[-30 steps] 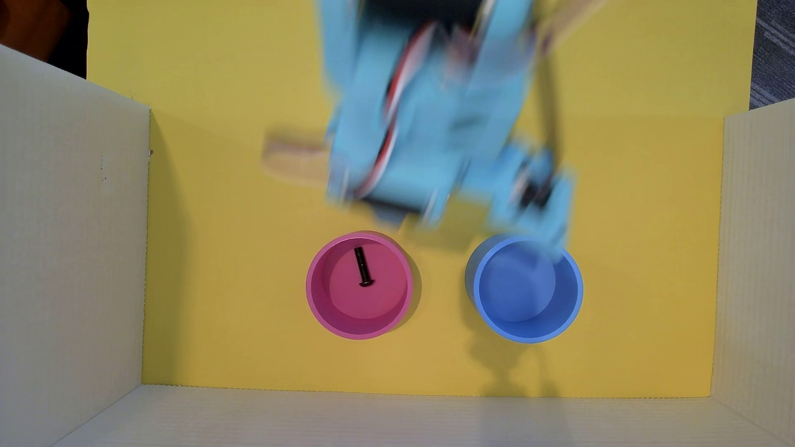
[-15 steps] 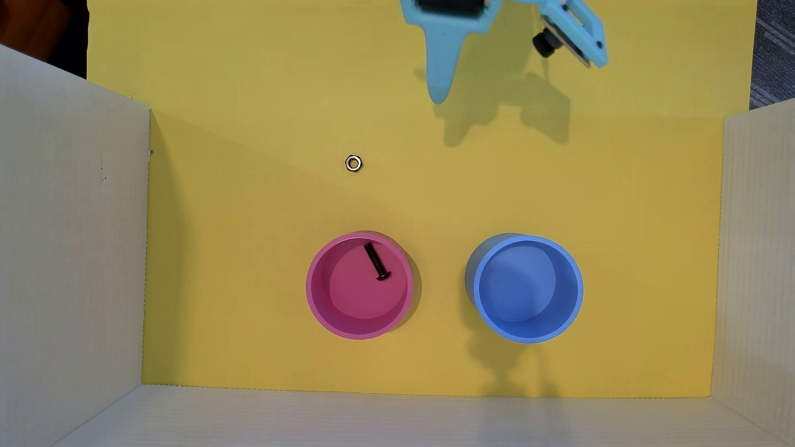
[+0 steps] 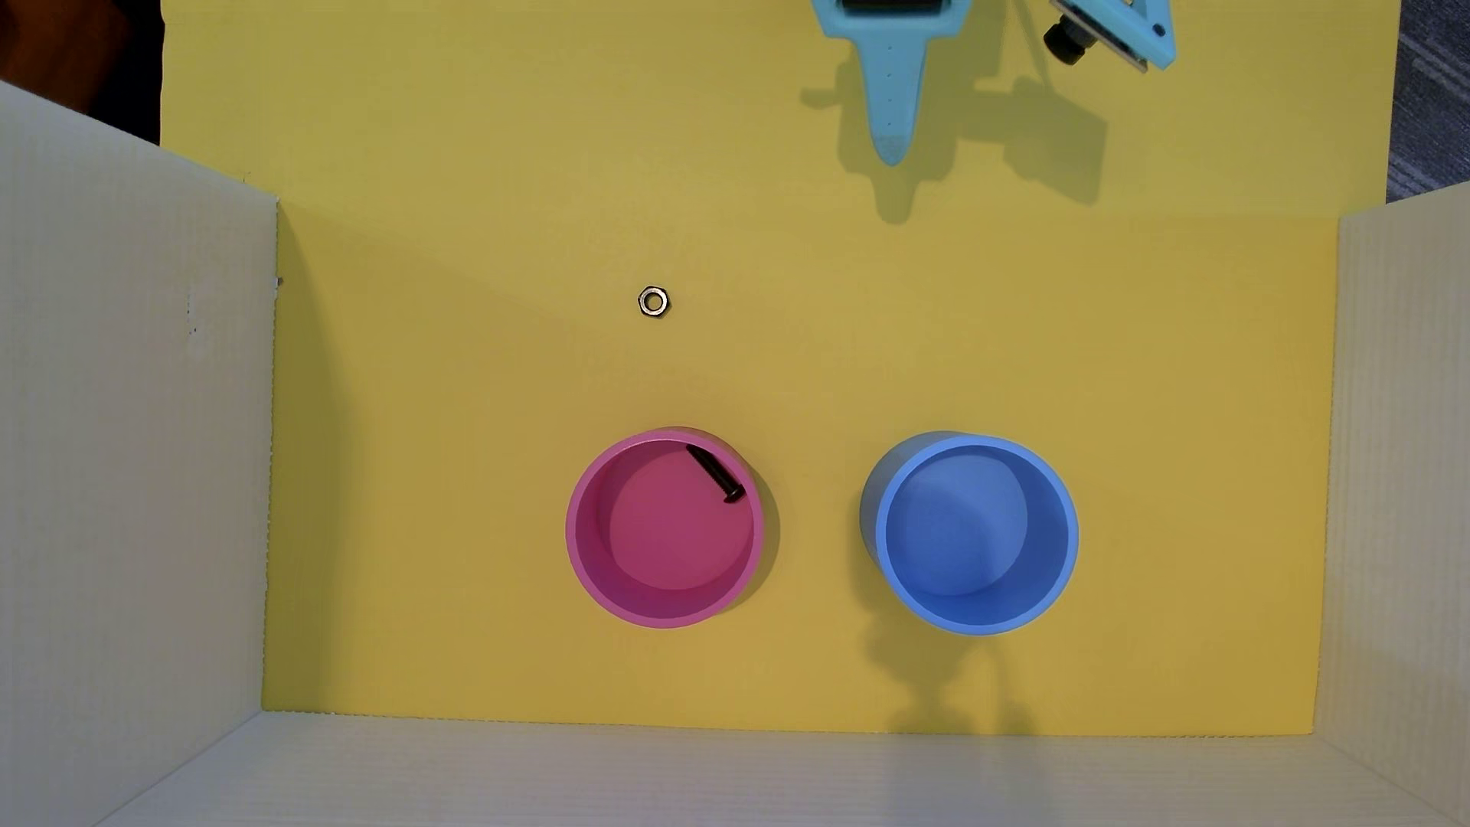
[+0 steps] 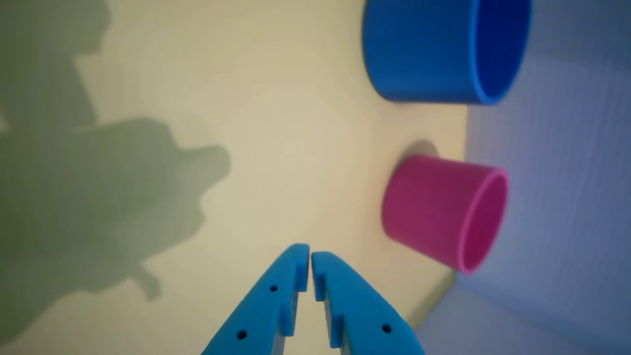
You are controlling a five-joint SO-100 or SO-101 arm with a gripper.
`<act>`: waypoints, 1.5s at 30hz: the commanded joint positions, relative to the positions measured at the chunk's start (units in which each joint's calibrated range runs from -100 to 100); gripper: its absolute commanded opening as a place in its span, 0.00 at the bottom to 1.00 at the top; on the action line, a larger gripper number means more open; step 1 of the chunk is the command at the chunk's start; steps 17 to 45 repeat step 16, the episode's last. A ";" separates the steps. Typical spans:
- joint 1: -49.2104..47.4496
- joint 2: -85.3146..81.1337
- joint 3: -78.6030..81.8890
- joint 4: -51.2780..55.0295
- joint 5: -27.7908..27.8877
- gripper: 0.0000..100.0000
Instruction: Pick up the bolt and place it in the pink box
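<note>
Overhead view, left to right: silver hex nut (image 3: 653,301) lay alone on the yellow mat (image 3: 445,445), untouched. The bolt (image 3: 715,473) was already inside the pink box (image 3: 585,533), leaning against the inner wall at upper right. Blue container (image 3: 1070,533) beside it was empty. Gripper (image 4: 310,255) was moving at the top edge, well apart from both cups; in the wrist view its jaws were closed, tips nearly touching, holding nothing. Judged: placement done, nothing left except maybe homing the arm.
</note>
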 commanded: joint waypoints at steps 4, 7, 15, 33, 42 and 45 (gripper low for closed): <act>-0.41 0.32 8.35 0.45 0.35 0.02; 0.25 -0.10 10.43 0.20 -0.07 0.01; 0.25 -1.62 10.61 0.54 0.35 0.01; 0.25 -1.62 10.61 0.54 0.35 0.01; 0.25 -1.62 10.61 0.54 0.35 0.01; 0.25 -1.62 10.61 0.54 0.35 0.01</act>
